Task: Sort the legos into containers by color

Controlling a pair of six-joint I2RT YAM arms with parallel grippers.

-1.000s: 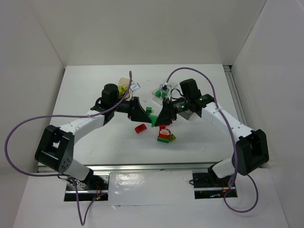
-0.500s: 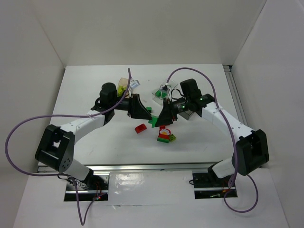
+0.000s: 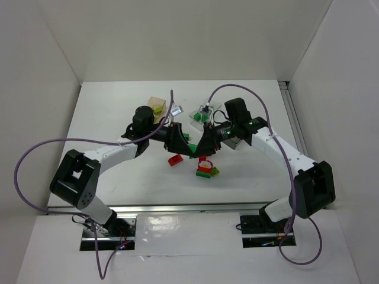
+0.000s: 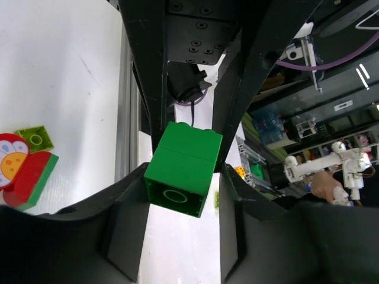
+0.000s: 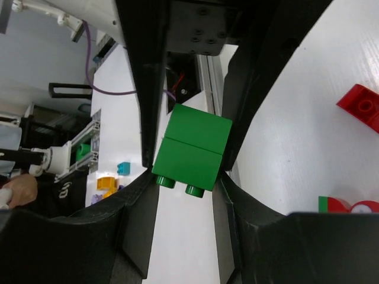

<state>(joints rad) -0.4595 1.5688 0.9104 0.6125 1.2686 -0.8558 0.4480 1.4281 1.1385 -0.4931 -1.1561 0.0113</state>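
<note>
Holding green brick (image 5: 192, 148), studs facing wrist

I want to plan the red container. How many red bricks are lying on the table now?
2. The lone red brick lies apart; the second red brick sits in the cluster to its right. More may be hidden.

The left gripper (image 3: 185, 146) and right gripper (image 3: 198, 147) meet nose to nose at mid-table, the right clamped on one green brick stack (image 4: 182, 168) and the left closing on it, so no path runs between them. Just in front lie a red brick (image 3: 174, 159) and a small brick pile (image 3: 206, 170). Behind stand the amber tub (image 3: 156, 106) and clear tub (image 3: 201, 116). The table (image 3: 100, 118) is open on its left side and along the near edge.
</note>
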